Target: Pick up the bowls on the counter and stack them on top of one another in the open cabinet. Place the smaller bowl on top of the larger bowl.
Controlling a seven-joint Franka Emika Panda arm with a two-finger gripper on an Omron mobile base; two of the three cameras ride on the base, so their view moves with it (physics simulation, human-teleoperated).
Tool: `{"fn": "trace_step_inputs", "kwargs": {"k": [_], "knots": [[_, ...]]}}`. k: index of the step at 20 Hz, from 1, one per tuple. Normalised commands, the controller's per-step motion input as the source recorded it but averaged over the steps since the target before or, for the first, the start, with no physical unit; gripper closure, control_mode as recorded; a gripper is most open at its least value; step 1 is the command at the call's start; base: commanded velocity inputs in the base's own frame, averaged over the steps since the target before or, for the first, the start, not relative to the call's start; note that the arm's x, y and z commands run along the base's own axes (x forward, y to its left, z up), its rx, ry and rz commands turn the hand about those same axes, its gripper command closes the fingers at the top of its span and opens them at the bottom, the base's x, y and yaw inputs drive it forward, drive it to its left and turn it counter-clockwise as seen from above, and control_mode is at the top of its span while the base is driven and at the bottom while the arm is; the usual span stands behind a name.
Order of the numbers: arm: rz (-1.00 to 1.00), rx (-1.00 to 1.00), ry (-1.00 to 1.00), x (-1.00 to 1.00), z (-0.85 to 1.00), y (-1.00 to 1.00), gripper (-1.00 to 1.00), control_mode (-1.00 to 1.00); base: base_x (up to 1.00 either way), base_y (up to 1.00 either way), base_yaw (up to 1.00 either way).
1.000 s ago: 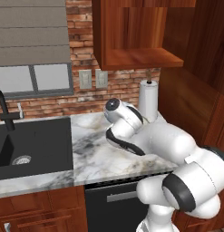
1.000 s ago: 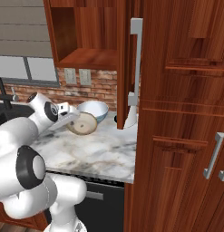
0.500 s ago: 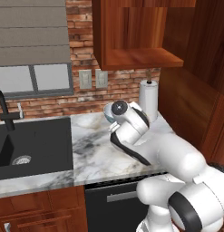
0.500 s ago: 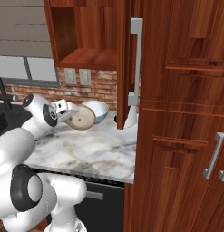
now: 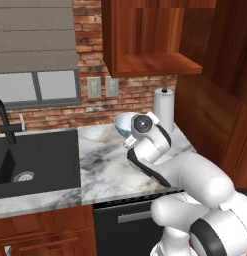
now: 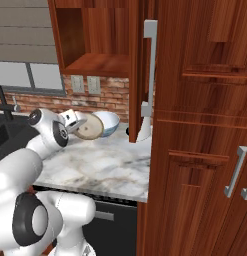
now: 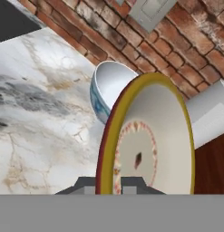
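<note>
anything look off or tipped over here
Nothing spilled or broken. The tan bowl stands on edge rather than flat, because the gripper holds it by the rim above the counter. The blue-patterned bowl sits upright behind it near the brick wall.

Tan bowl (image 7: 149,145) lifted, tilted on edge; blue-patterned bowl (image 7: 106,88) on counter (image 7: 36,90).

Tool (image 6: 81,126) holds tan bowl (image 6: 90,128) beside white bowl (image 6: 108,123).

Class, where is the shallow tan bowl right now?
The tan bowl is tipped on edge at the gripper, above the counter, just left of the blue-patterned bowl in the right base view.
</note>
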Motion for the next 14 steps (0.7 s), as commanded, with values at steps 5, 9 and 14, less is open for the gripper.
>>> {"fn": "trace_step_inputs", "kwargs": {"k": [5, 9, 14], "knots": [[0.12, -0.03, -0.08, 0.04, 0.24, 0.00, 1.00, -1.00, 0.00, 0.00, 0.00], [0.10, -0.07, -0.06, 0.06, 0.27, 0.00, 1.00, -1.00, 0.00, 0.00, 0.00], [0.09, -0.09, -0.01, 0.13, 0.04, 0.00, 1.00, -1.00, 0.00, 0.00, 0.00]]}}
